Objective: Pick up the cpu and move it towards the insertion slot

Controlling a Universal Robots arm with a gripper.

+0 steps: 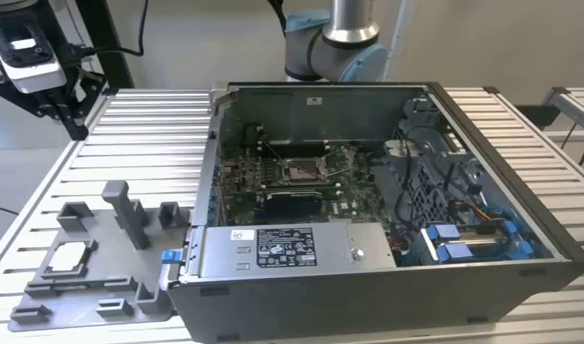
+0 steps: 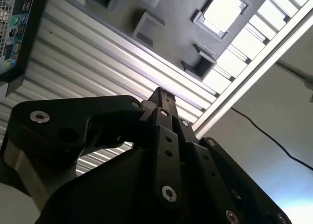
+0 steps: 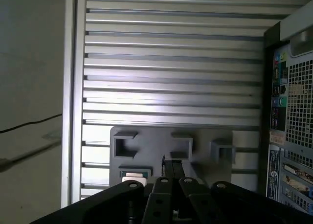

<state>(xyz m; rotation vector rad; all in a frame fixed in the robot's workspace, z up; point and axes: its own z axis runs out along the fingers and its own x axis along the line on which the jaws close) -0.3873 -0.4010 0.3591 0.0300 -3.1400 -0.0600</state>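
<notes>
The gripper (image 1: 77, 123) hangs over the far corner of the slatted table (image 1: 148, 143) at the exterior view's left, close to the table's edge, with floor beyond it. Its jaws are closed together and hold nothing. In the second wrist view the fingers (image 2: 164, 99) meet as one narrow black tip.

Bare slats lie open between the gripper and the grey fixture plate (image 1: 91, 279), whose upright blocks stand near the cpu (image 1: 70, 256). The cpu is a small square chip with a pale silvery face. It lies flat in a square pocket of that plate, well apart from the gripper.

The open computer case (image 1: 368, 301) stands just beside the plate, its walls rising around the green board inside. The insertion slot (image 1: 302, 170), a silver-framed square with a brownish centre, sits deep within the case, near its far wall.
</notes>
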